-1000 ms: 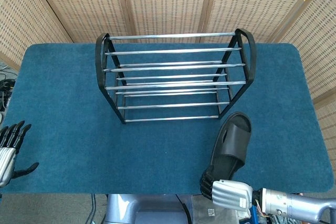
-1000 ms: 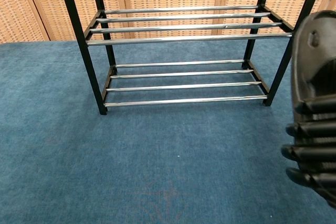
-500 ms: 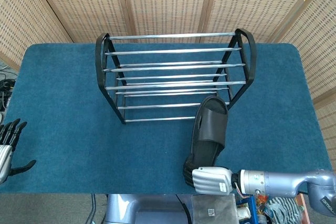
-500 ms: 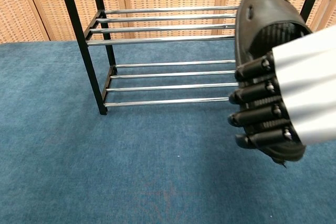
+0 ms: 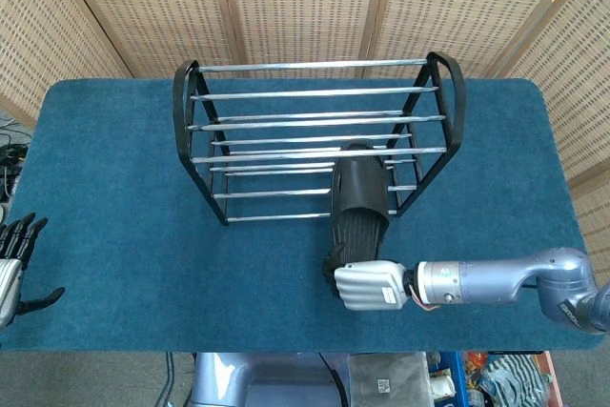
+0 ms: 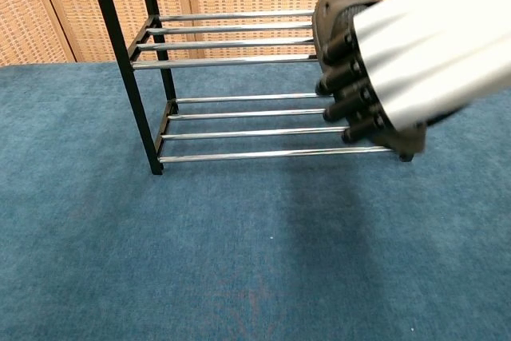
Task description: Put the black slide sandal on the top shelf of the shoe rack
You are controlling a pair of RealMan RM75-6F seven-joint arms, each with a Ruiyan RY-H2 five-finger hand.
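Right hand [image 5: 367, 285] clamped on sandal [image 5: 358, 199], toe over rack [image 5: 315, 135] front right. Left hand [image 5: 13, 269] near-left, fingers apart, holding nothing.

The scene is viewed from high above in the head view, looking steeply down on the whole table [image 5: 114, 235]. In the chest view it is seen low and close, facing forward. The shoe rack [image 5: 315, 135] [image 6: 239, 85] is shared by both views.

Black sandal [image 5: 359, 195] — blue cloth [image 5: 114, 188].
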